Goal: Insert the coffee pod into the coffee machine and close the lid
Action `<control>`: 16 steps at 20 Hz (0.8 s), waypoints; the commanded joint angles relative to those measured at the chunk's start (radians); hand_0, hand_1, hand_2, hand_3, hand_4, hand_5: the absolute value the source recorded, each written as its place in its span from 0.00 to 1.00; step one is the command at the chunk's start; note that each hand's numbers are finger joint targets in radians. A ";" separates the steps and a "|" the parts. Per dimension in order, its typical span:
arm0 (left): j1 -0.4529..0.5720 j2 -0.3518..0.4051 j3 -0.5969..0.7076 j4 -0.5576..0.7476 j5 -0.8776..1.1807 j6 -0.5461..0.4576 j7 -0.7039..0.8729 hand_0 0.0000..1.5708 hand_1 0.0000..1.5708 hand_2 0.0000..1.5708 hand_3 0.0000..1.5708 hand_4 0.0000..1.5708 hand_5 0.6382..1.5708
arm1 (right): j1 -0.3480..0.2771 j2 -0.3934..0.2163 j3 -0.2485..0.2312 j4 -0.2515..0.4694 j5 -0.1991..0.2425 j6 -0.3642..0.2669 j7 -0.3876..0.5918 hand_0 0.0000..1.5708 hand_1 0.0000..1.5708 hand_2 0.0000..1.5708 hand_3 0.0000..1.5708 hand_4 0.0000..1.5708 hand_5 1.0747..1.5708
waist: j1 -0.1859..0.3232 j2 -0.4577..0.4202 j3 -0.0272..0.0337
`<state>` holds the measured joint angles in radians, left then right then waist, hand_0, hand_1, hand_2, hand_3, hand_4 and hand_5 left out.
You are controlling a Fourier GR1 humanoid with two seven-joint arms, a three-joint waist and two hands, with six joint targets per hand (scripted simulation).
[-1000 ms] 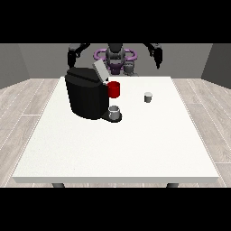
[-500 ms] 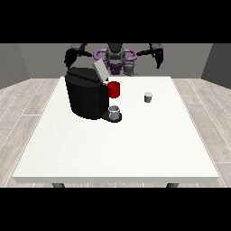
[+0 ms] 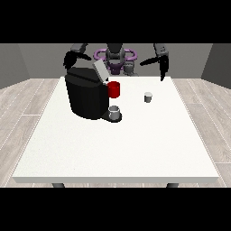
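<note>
Black coffee machine (image 3: pixel 85 97), white table (image 3: pixel 117 144)

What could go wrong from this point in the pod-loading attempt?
The pod is small and stands alone on the table; the hand at the view's right may tip it when grasping. The red mug sits beside the machine near its raised lid, so a reaching arm may bump it.

A large white rectangular table (image 3: pixel 117 149) fills the middle of the scene, its dark legs just showing under the near edge. Around it lies a floor of pale grey wooden planks (image 3: pixel 25 106), seen at the left and the right. Behind, at the far side, stand plain grey walls (image 3: pixel 38 58).
</note>
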<state>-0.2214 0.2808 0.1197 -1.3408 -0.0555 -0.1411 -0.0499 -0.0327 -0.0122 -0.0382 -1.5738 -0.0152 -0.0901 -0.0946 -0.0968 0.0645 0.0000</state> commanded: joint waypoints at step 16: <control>-0.239 0.046 -0.029 0.398 -0.187 0.032 -0.020 0.00 0.00 0.00 0.00 0.00 1.00 | -0.157 -0.020 -0.023 0.153 0.011 -0.039 0.013 0.00 0.00 0.00 0.00 0.24 1.00 | -0.007 0.106 0.0001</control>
<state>-0.4366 0.3412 0.1286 -0.9753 -0.1899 -0.1222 -0.0830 -0.1704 -0.0180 -0.0342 -1.4921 -0.0013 -0.1312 -0.0629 -0.1176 0.1793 -0.0003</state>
